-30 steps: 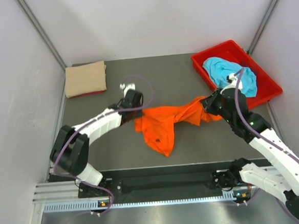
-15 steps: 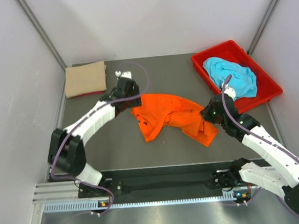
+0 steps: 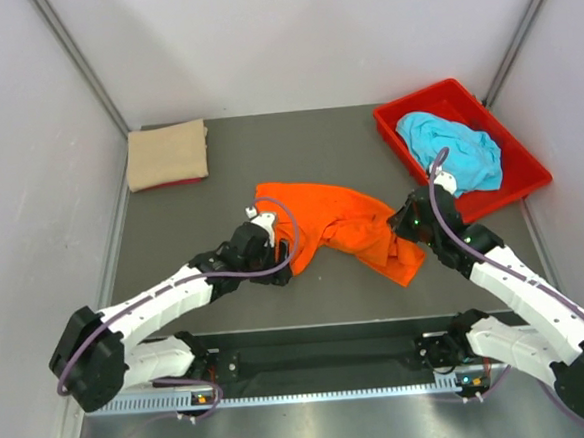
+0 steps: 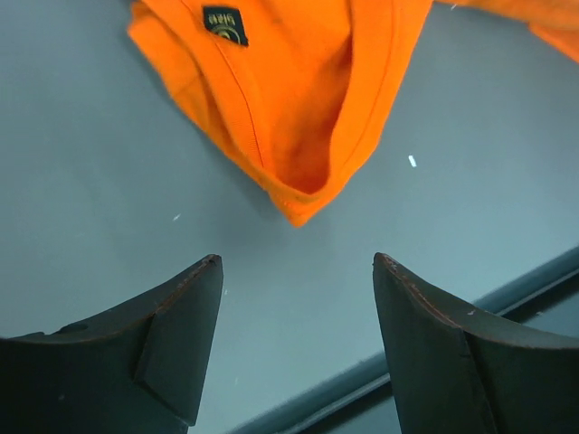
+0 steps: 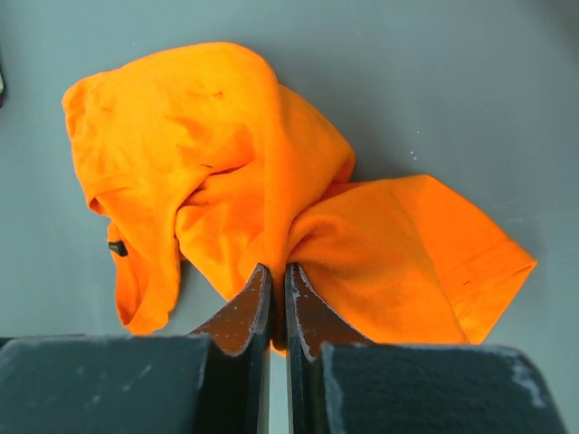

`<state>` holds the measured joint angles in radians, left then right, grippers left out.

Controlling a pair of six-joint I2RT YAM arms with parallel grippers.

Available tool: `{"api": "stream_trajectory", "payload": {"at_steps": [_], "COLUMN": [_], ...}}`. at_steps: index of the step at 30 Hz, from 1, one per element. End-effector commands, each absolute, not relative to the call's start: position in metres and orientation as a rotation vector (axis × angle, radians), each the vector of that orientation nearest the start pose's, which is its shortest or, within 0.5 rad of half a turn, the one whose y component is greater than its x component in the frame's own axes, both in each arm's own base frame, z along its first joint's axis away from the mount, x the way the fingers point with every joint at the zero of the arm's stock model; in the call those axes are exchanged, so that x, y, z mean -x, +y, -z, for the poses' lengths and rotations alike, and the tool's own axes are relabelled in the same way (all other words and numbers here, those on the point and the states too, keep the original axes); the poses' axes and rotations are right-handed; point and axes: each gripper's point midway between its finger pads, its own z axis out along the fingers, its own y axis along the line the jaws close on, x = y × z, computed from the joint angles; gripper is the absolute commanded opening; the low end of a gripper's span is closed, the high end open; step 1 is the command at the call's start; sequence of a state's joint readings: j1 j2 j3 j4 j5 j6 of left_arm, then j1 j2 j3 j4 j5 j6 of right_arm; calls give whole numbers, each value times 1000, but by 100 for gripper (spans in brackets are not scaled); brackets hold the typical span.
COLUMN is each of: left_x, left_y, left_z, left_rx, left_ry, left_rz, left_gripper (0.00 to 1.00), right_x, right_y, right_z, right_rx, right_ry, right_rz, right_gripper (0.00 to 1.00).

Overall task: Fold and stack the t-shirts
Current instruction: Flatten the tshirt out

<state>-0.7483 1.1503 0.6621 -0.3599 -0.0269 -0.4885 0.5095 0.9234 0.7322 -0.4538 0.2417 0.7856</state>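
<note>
The tan shirt (image 3: 167, 155) is folded at upper left. The crumpled orange shirt (image 3: 332, 221) is pinched by the right gripper (image 5: 277, 271), the left gripper (image 4: 297, 262) is spread, and the turquoise shirt (image 3: 447, 148) is left in the bin (image 3: 516, 158).

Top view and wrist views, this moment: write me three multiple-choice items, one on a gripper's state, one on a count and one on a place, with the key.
1. The right gripper is
A) shut on the orange t-shirt
B) open above it
C) shut on nothing

2. How many shirts show in the top view?
A) two
B) three
C) four

3. The turquoise t-shirt lies
A) under the orange t-shirt
B) in the red bin
C) folded at the far left corner

Key:
1 A: the right wrist view shows the fingers pinched together on a bunch of orange cloth.
2 B: orange, turquoise and the tan t-shirt are the only ones seen.
3 B: the bin's walls surround the crumpled turquoise cloth.
</note>
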Motion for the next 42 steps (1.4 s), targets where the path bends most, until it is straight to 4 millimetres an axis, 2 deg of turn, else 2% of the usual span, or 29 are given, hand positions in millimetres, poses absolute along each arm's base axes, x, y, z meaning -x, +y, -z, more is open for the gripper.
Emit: {"api": "stream_trajectory", "payload": {"at_steps": [1,6,8,10,11,12,13,14,16,17,18,19,20,21,22,23,24,25,28,31,32,33,34,35,37,38,39,40,42], "left_x": [-220,-227,-235,-242,-246,-247,-245,-251,-254,-255,-254,-254,-257,-256,-257,-260,-262,-266,-288,-319,-331,-344,-354,-367,-393,-406,-418,-436,-450], "left_y": [-233,-245,-248,-247,-250,-250,-244,-244,-238,-227,-223,-218,-212,-205,-200,-191,-188,-187,-183,-182,-182,-174,-176,-175,-168,-166,-159,-158,-159], "left_z": [-78,-54,-52,-49,-54,-58,-60,-75,-110,-133,-163,-183,-218,-242,-256,-280,-289,-309,-303,-278,-256,-247,-240,-218,-209,-179,-169,-152,-137], "left_rx": [-318,-361,-361,-355,-357,-351,-342,-322,-255,-225,-189,-171,-138,-113,-96,-60,-51,-37,-37,-14,-4,27,28,23,48,56,80,74,55], "left_ry": [2371,2411,2391,2389,2378,2380,2404,2390,2354,2358,2313,2289,2236,2179,2152,2115,2104,2069,2106,2197,2255,2276,2278,2323,2324,2394,2417,2456,2497], "left_rz": [609,603,594,545,549,542,504,488,471,413,435,431,426,430,424,396,381,386,327,366,362,368,384,343,321,290,272,265,262], "left_gripper": [72,70,69,56,46,18,9,0,0,0,0,0,0,0,0,0,0,0,0,0,0,0,0,0,0,0,0,0,9], "right_x": [-268,-263,-262,-261,-260,-260,-258,-259,-253,-254,-251,-245,-242,-239,-235,-232,-231,-229,-231,-242,-248,-252,-261,-269,-286,-295,-301,-317,-329], "right_y": [138,134,132,131,131,130,125,122,106,101,91,84,79,74,69,66,61,58,52,59,64,69,74,79,92,99,108,125,134], "right_z": [-179,-180,-178,-179,-179,-182,-181,-191,-200,-218,-231,-236,-258,-268,-273,-289,-295,-302,-311,-303,-285,-276,-273,-246,-233,-207,-198,-191,-178], "right_rx": [-404,-400,-405,-405,-405,-402,-404,-397,-416,-419,-440,-446,-460,-473,-478,-486,-497,-501,-507,-486,-460,-438,-435,-412,-377,-349,-320,-280,-252], "right_ry": [2128,2120,2118,2114,2117,2112,2126,2111,2100,2066,2025,2028,1974,1946,1936,1894,1876,1859,1812,1810,1844,1860,1850,1907,1913,1977,2008,2020,2066], "right_rz": [-494,-487,-484,-487,-482,-474,-448,-432,-352,-342,-316,-293,-314,-310,-303,-323,-313,-312,-293,-290,-267,-270,-277,-231,-242,-201,-219,-250,-239], "right_gripper": [0,0,0,0,0,0,0,0,0,0,0,0,0,0,0,0,0,0,0,0,0,0,0,0,0,0,0,0,0]}}
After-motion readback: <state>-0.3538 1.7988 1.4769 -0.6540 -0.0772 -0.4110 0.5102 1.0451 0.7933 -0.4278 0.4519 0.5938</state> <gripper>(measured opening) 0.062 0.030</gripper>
